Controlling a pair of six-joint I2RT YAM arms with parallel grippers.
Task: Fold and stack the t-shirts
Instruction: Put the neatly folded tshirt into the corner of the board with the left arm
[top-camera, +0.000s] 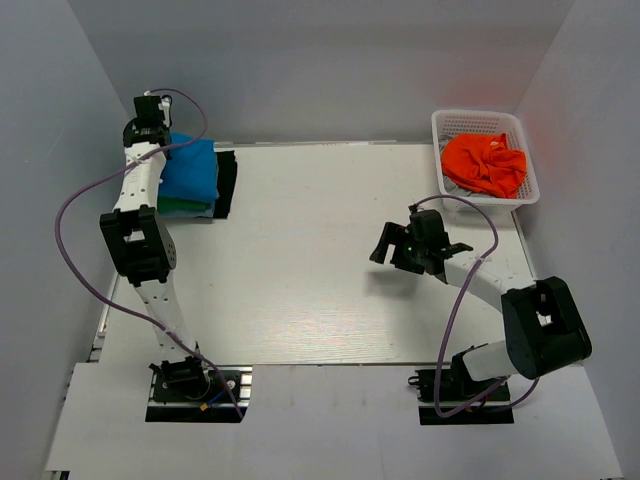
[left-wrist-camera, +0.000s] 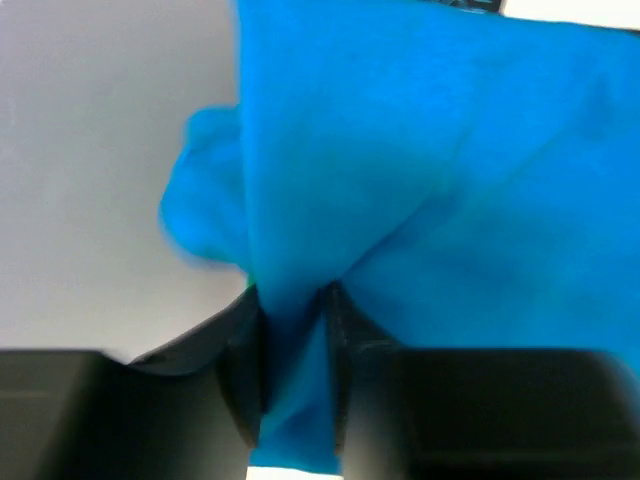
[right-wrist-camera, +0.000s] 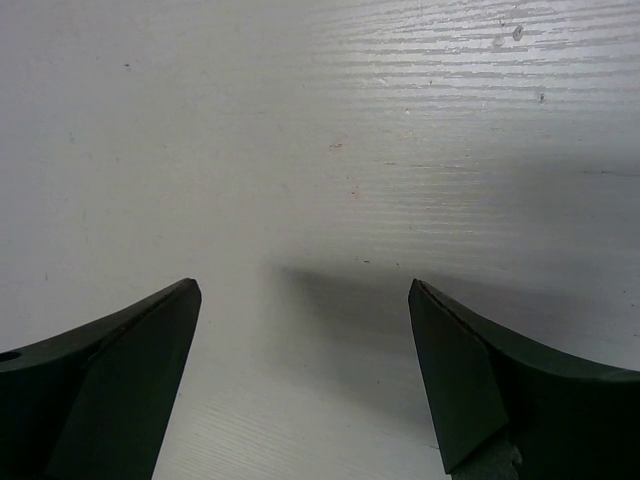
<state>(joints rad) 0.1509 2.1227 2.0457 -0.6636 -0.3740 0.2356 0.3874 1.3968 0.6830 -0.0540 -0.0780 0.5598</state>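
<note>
Laying the blue t-shirt (top-camera: 190, 165) onto the ten o'clock pile (top-camera: 180, 207) with the left tool (left-wrist-camera: 292, 300) pinching its cloth and the right tool (right-wrist-camera: 305, 290) gaping empty, apparently needing a release next.

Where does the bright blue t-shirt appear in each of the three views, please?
Top external: blue t-shirt at the table's far-left corner.
Left wrist: fills the upper right, a fold pinched in the left gripper.
Right wrist: not in view.
Shared landmark: the left gripper, at the shirt's edge in the top view.

5 tees, I make it. Upper left, 4 stacked: blue tee (top-camera: 190, 165), green tee (top-camera: 180, 207), light blue tee, dark tee (top-camera: 227, 185). Upper right: 1 orange tee (top-camera: 485, 165), 1 basket (top-camera: 478, 118).
</note>
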